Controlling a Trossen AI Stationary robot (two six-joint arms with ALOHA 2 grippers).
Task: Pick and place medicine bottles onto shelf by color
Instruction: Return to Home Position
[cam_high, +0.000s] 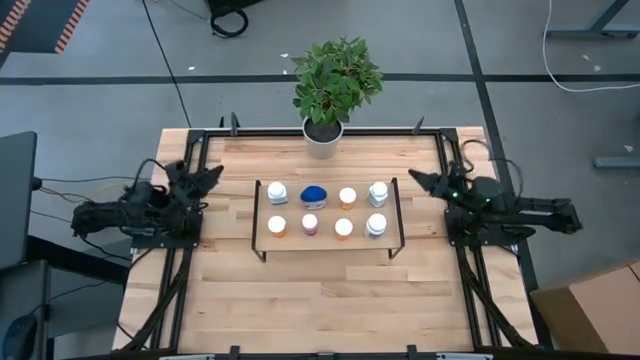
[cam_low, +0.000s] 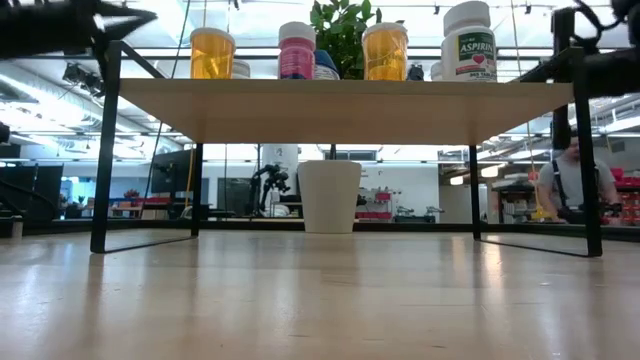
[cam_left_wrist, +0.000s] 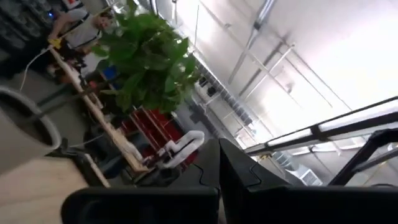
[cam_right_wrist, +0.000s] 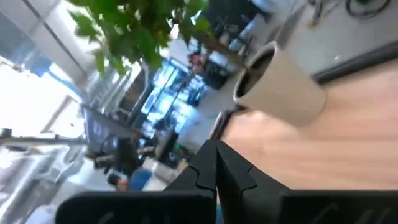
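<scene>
The light-wood shelf (cam_high: 327, 242) with black rails stands at the table's middle. Eight medicine bottles stand on it in two rows. The far row holds a white one (cam_high: 277, 193), the blue oval one (cam_high: 314, 194), an orange one (cam_high: 347, 196) and a white one (cam_high: 378, 193). The near row holds an orange one (cam_high: 277, 225), a reddish one (cam_high: 310, 225), an orange one (cam_high: 344, 227) and a white one (cam_high: 376, 225). My left gripper (cam_high: 214, 176) is moving in the air left of the shelf, shut and empty. My right gripper (cam_high: 416, 179) is moving in the air right of it, shut and empty.
A white pot (cam_high: 323, 138) with a green plant stands at the table's far edge, behind the shelf. Bare wooden tabletop (cam_high: 330, 300) lies between the shelf and the near edge. A person (cam_low: 575, 185) stands in the room beyond the table.
</scene>
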